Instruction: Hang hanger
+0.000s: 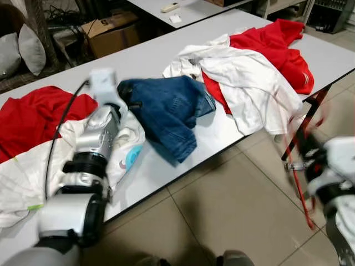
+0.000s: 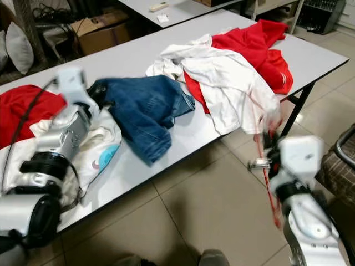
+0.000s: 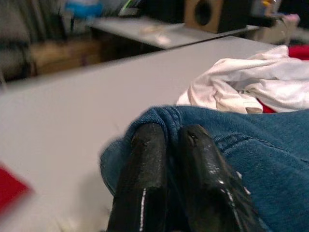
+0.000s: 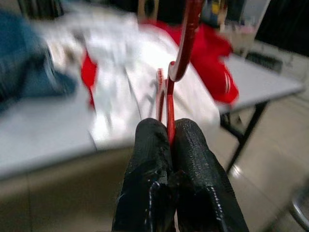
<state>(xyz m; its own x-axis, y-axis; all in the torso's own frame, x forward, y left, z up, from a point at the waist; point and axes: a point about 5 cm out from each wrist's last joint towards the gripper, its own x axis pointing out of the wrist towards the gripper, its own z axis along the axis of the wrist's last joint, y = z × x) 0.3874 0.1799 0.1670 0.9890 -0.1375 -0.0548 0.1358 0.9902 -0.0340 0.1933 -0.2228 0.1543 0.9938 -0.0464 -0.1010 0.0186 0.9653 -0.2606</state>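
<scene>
Two long black fingers of the right gripper [image 4: 169, 145] were clenched on the thin red plastic hanger [image 4: 181, 58], whose hooked shaft rose straight out from between the fingertips while a blurred red length trailed down below the wrist toward the tiled floor [image 1: 222, 210]; held off the table edge like that, away from the clothes, it looked ready to be carried to wherever it should hang, though no rail was visible to me. Beyond those fingertips lay the heap of white shirt [image 1: 249, 83] and the red jersey with white stripes [image 1: 283, 44] at the far end of the long grey table [image 1: 144, 61]. The left gripper [image 3: 169, 159] had its fingers pressed together, tips resting against the folded rim of the crumpled blue denim jeans [image 1: 166, 111]; whether any cloth was pinched between them I could not tell. Behind that arm, a second red garment [image 1: 33, 116] and pale printed cloth [image 1: 122, 149] lay beneath it.
</scene>
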